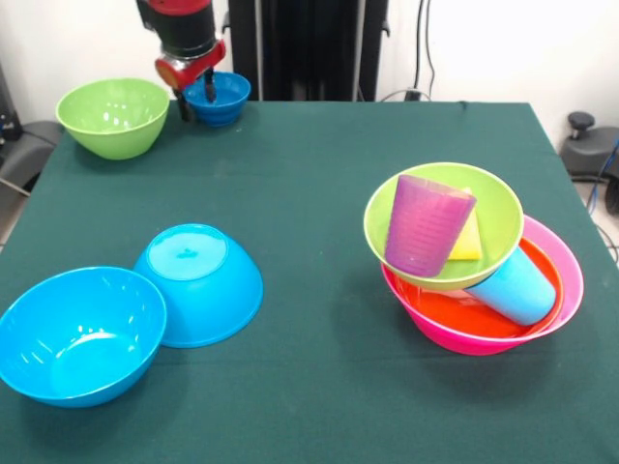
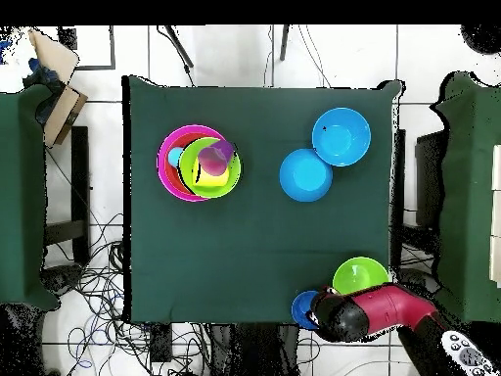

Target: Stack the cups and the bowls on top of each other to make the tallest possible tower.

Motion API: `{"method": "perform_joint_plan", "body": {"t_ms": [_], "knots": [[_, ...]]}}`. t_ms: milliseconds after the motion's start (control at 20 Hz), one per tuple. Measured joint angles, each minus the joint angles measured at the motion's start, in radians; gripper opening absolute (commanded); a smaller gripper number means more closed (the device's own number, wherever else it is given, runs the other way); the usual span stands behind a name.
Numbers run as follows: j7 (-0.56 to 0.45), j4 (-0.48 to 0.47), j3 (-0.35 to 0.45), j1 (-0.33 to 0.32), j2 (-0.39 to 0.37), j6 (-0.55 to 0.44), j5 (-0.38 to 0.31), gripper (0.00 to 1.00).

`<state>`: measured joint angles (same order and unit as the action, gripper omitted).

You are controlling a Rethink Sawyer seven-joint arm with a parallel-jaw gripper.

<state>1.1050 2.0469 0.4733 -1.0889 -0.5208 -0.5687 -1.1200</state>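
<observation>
7 bowls, 3 cups; gripper (image 1: 193, 95) fingers astride small dark-blue bowl (image 1: 219, 98) rim, grip unclear.
Pink bowl (image 1: 571, 275) holds orange bowl (image 1: 447, 311), light blue cup (image 1: 515, 285), lime bowl (image 1: 498, 217) w/ purple cup (image 1: 426, 224) + yellow cup (image 1: 467, 239).

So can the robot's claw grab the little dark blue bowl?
Probably yes. The claw hangs right at the little dark blue bowl near the table's far edge, and nothing sits between them; the lime green bowl stands off to the side.

Seven bowls counted: two lime green (image 1: 113, 116) (image 1: 493, 217), two bright blue (image 1: 77, 333) (image 1: 203, 282), one pink (image 1: 566, 266), one orange (image 1: 455, 309), one small dark-blue (image 1: 221, 97). Three cups counted: purple (image 1: 426, 224), yellow (image 1: 468, 240), light blue (image 1: 517, 285).
</observation>
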Motion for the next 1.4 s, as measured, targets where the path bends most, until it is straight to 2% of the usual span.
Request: {"method": "perform_joint_plan", "body": {"t_ms": [50,450,750,950,1100,1350,1400], "knots": [[0.0,0.0,-0.01,0.015,0.0,0.021,0.0,0.0],[0.007,0.001,-0.046,0.073,-0.006,0.063,-0.003,0.0],[0.017,0.001,-0.092,0.152,-0.017,0.096,-0.003,0.0],[0.021,0.016,-0.104,0.177,-0.037,0.102,0.005,0.0],[0.021,0.056,-0.092,0.168,-0.075,0.102,0.044,0.0],[0.021,0.152,-0.004,0.099,-0.18,0.102,0.197,0.0],[0.021,0.182,0.038,0.071,-0.22,0.102,0.256,0.0]]}}
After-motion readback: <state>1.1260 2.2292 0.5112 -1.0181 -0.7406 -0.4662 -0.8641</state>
